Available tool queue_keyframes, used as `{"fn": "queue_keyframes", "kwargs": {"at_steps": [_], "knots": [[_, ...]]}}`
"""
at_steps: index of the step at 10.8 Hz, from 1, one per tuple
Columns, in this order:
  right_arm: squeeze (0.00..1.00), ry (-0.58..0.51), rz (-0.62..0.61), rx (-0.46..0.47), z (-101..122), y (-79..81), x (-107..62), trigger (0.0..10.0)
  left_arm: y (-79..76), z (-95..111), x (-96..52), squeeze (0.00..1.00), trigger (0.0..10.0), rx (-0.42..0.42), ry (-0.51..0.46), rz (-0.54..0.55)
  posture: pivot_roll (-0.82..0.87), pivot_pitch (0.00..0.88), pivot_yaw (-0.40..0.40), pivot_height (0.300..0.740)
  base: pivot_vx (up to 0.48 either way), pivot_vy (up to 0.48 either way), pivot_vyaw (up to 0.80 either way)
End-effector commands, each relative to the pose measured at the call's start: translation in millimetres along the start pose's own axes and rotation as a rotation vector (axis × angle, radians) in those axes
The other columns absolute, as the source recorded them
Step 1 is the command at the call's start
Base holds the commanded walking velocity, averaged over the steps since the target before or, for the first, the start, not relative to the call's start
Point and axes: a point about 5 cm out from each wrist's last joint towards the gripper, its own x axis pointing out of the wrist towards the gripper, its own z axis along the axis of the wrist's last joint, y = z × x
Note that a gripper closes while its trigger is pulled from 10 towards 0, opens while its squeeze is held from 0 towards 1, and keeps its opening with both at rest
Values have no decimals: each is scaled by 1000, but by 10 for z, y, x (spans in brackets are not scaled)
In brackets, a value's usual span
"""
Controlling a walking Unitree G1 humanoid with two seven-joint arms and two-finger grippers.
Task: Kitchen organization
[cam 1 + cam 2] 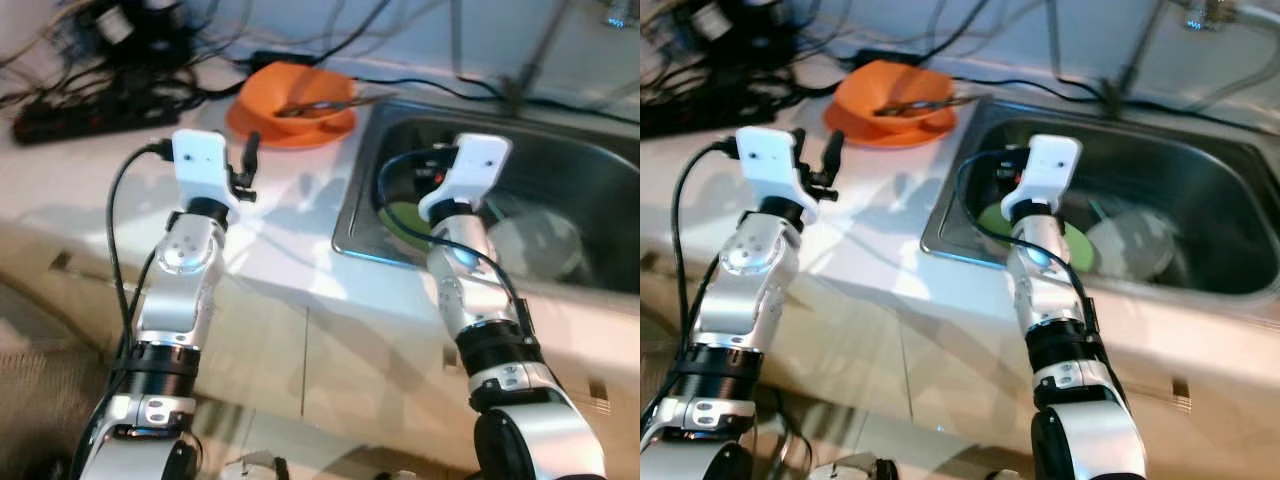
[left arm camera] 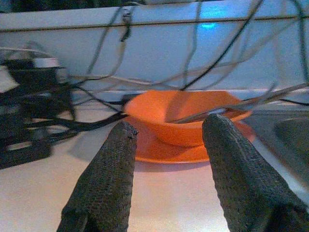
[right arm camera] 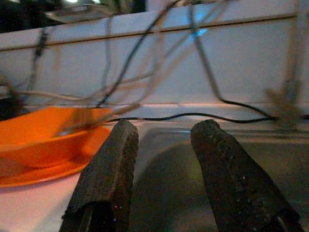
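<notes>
While open, left tool (image 2: 166, 140) faces bowl (image 2: 186, 116).

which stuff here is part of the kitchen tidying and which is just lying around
Job: orange bowl on orange plate, utensils in the bowl, green dish and white dish in the sink.
Lying about: power strip, cables.

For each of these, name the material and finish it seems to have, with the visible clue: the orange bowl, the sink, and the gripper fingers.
Orange bowl: probably plastic, smooth and evenly coloured with a soft sheen, though glazed ceramic is possible.
Sink: stainless steel, grey and brushed, with dull reflections on its walls.
Left gripper fingers: black with a rough, woven-looking grip texture, likely rubber or fabric covering.
</notes>
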Motion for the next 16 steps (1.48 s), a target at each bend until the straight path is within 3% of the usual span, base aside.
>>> {"fn": "queue_keyframes", "kwargs": {"at_steps": [1, 8, 14, 16], "knots": [[0, -11, -31, -5, 29, -69, -7, 10000, -75, -2, 2, 0, 10000, 11, 2, -28, 109, 44, -24, 740, 0, 300, 0], [0, 0, -30, 8, 13, -29, -19, 10000, -111, 15, 15, 0, 10000, 23, 4, -53, 113, 33, -16, 740, 0, 294, -187], [0, 20, -35, -3, -12, -44, -18, 10000, -142, 22, 54, 0, 10000, 25, 33, -58, 114, 51, -15, 740, 0, 0, 0], [0, 20, -38, 11, -8, -40, -9, 10000, -149, 34, 63, 0, 10000, -11, 40, -69, 114, 54, -14, 740, 0, 0, 0]]}}
